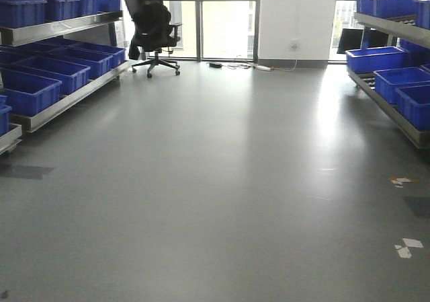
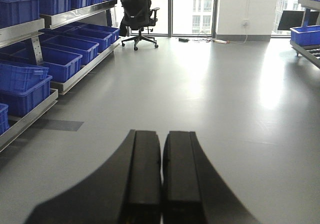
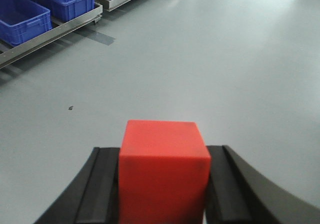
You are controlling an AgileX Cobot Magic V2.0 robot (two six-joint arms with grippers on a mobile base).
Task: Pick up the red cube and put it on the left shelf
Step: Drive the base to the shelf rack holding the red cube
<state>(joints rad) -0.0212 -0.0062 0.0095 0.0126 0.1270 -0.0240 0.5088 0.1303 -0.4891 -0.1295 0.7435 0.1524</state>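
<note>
The red cube (image 3: 164, 169) sits between the black jaws of my right gripper (image 3: 164, 184), which is shut on it and holds it above the grey floor. My left gripper (image 2: 161, 176) is shut and empty, its jaws pressed together, pointing down the room. The left shelf (image 1: 64, 100) is a long steel rack along the left wall, lined with blue crates (image 1: 30, 90); it also shows in the left wrist view (image 2: 30, 112) and at the top left of the right wrist view (image 3: 45, 37). Neither gripper shows in the front view.
A second steel rack with blue crates (image 1: 396, 93) runs along the right wall. A black office chair (image 1: 153, 26) stands at the far end by the windows, with cables (image 1: 235, 65) on the floor near it. Tape marks (image 1: 406, 247) lie on the floor at the right.
</note>
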